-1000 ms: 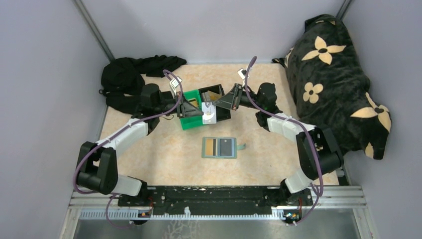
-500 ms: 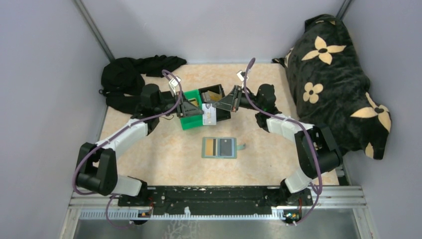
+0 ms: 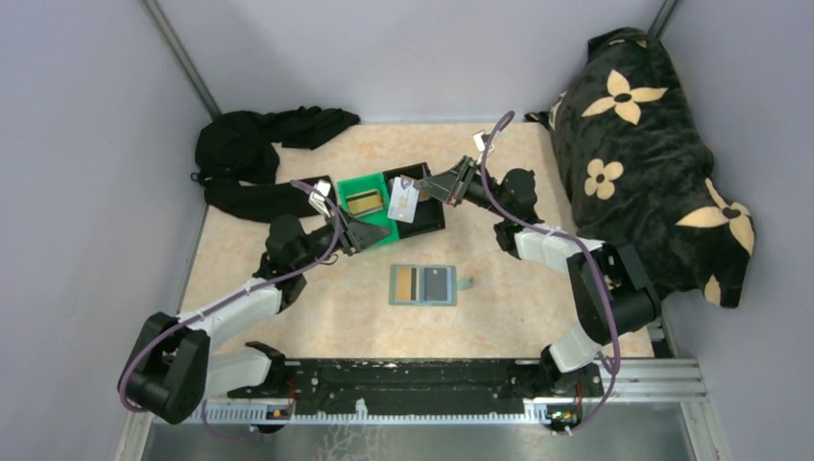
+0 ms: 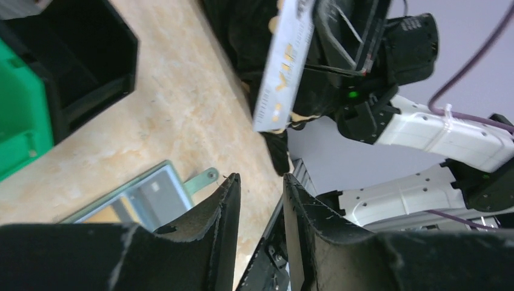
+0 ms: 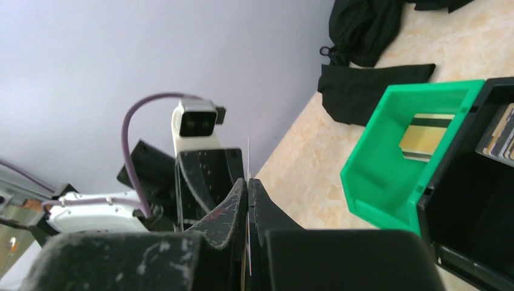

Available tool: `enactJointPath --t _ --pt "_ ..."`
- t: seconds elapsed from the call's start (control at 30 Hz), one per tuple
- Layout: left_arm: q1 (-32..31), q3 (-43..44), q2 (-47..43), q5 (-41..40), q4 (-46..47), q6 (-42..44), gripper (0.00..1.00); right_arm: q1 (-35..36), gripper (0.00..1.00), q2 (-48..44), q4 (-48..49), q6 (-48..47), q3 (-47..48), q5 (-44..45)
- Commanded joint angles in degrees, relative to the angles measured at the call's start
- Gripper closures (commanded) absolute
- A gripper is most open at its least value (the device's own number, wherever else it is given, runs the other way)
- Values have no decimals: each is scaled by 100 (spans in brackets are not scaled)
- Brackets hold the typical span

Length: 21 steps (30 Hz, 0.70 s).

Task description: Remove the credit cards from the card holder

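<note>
**Pale card pinched over the bins, wallet lying open below**

The right gripper is clamped tight on a pale card, holding it near its upper end. The card hangs in the air where the green bin meets the black bin. From above, its long axis runs from the near side of the table toward the back wall, slightly tilted, with a broad face turned up.

The left wrist view shows the same card almost side-on. There its long axis stands steeply upright, and gold print is visible on the face. The right wrist view shows the card only as a thin line between the pressed fingers.

The left gripper has its fingers parted with nothing between them. It is held well above the table at the near side of the green bin.

The wallet lies flat and open on the table, nearer the arm bases than the bins and between the two arms. Its long axis runs left to right. A gold card with a dark stripe sits in its left panel and a grey card in its right.

A striped card lies flat in the green bin. The right wrist view also shows a stack of cards in the black bin, which cannot be made out from above.
</note>
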Motion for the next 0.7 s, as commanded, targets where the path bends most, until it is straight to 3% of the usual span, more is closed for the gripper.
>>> enactJointPath --t 0.0,0.13,0.5,0.57,0.67 --pt "-386 -104 -118 -826 1421 -239 63 -1 100 -113 737 313 111 205" --pt "-436 -24 107 -713 2033 -389 66 35 100 -182 709 331 40 134" --pt "-498 154 255 -763 1912 -265 70 35 100 -597 644 260 -239 91" --pt "-510 112 200 -770 1911 -268 67 35 100 -588 629 226 -170 71" --pt "-531 22 51 -887 1825 -205 48 35 100 -540 582 198 -58 8"
